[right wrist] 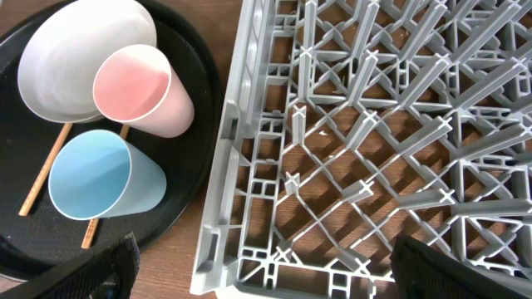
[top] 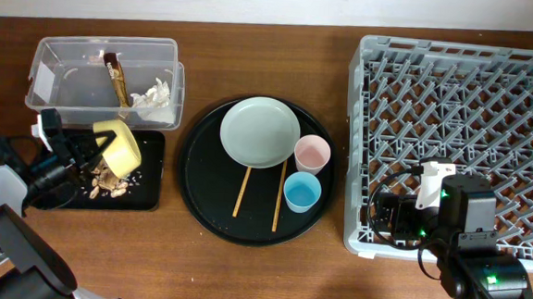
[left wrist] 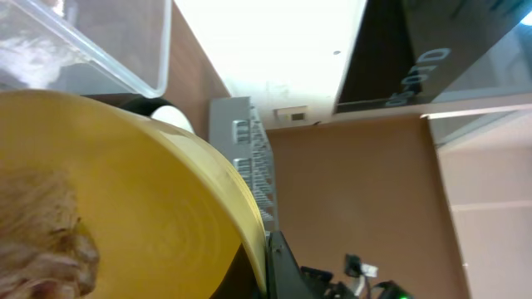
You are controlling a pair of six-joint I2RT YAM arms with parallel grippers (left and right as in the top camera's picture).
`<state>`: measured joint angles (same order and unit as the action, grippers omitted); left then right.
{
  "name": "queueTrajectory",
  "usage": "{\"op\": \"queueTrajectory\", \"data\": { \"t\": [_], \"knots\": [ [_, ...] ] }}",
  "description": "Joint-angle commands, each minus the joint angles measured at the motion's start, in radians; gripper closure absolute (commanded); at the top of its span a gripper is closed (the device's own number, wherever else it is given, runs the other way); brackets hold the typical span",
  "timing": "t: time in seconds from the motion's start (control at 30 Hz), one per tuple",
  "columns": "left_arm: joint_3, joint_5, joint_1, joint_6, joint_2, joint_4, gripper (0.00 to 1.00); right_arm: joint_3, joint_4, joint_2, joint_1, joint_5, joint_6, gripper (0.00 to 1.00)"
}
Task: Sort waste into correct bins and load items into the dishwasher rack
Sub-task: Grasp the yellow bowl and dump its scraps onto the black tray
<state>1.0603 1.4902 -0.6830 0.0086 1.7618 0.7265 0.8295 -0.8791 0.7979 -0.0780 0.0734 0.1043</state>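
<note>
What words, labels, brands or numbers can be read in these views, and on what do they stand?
On the dark panel, left wrist view: pale tilted lettering, too blurred to read.
On the wrapper stick in the clear tub: any print is too small to read.
On the yellow bowl, pink cup, blue cup, plate and dishwasher rack: no text visible.

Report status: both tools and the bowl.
Left tool shut on yellow bowl, tipped over black tray; scraps in tray. Right tool open, empty, above rack corner. Nothing blocking.
</note>
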Motion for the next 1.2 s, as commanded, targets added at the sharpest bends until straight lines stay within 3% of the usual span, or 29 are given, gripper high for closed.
{"op": "queueTrajectory", "data": {
  "t": [0.0, 0.13, 0.4, 0.53, 0.6, 0.67, 0.7, 0.77, 0.8, 0.83, 1.0, 1.13, 1.17],
  "knots": [
    [0.003, 0.084, -0.032, -0.124, 0.007, 0.001, 1.00, 0.018, 0.000, 0.000, 0.006, 0.003, 0.005, 0.02],
    [0.003, 0.084, -0.047, -0.286, 0.007, 0.001, 1.00, 0.018, 0.000, 0.000, 0.006, 0.003, 0.005, 0.02],
    [0.003, 0.079, -0.047, -0.276, 0.007, -0.032, 1.00, 0.018, 0.000, 0.000, 0.006, 0.003, 0.005, 0.02],
    [0.003, -0.138, -0.047, -0.218, 0.007, -0.083, 1.00, 0.018, 0.000, 0.000, 0.006, 0.003, 0.005, 0.02],
    [0.003, -0.167, -0.047, -0.316, 0.007, -0.078, 1.00, 0.018, 0.000, 0.000, 0.006, 0.002, 0.005, 0.02],
    [0.004, 0.084, -0.045, -0.169, 0.007, -0.150, 1.00, 0.018, 0.000, 0.000, 0.006, 0.002, 0.005, 0.02],
    [0.005, 0.017, -0.047, -0.091, 0.005, -0.158, 1.00, 0.018, 0.000, 0.000, 0.006, 0.002, 0.005, 0.02],
    [0.005, -0.149, -0.048, -0.199, 0.005, -0.134, 1.00, 0.018, -0.001, 0.000, 0.006, 0.003, 0.005, 0.02],
    [0.005, 0.049, -0.041, -0.137, 0.005, -0.134, 1.00, 0.018, -0.002, 0.000, 0.006, 0.003, 0.005, 0.01],
    [0.008, 0.084, -0.033, -0.111, 0.000, -0.113, 1.00, 0.018, -0.003, 0.000, 0.006, 0.002, 0.005, 0.01],
    [0.008, -0.114, 0.074, -0.108, -0.094, -0.093, 1.00, 0.018, -0.001, 0.000, 0.006, 0.002, 0.005, 0.02],
    [0.008, -0.512, 0.356, -0.108, -0.287, -0.094, 1.00, 0.018, -0.001, 0.001, 0.006, 0.002, 0.005, 0.02],
    [0.008, -0.670, 0.441, -0.108, -0.311, -0.093, 1.00, 0.018, -0.001, 0.001, 0.006, 0.002, 0.005, 0.02]
  ]
}}
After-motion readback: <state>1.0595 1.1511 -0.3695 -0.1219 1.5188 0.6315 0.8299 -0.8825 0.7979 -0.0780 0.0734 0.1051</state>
